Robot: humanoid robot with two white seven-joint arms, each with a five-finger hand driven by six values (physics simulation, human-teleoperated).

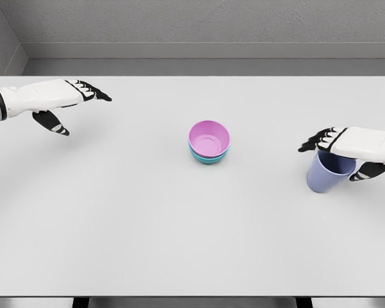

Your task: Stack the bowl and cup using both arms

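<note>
A pink bowl (209,138) sits nested in a teal bowl (208,158) near the middle of the white table (147,218). At the right, a lavender cup (327,174) stands slightly tilted, and my right hand (337,154) is open over its rim, fingers over the far side and thumb at the near right. My left hand (74,106) hovers over the far left of the table, fingers stretched out flat and thumb hanging below, holding nothing. It is well away from the bowls.
The table's far edge stands a little way from a grey wall. Its front edge runs along the bottom of the view.
</note>
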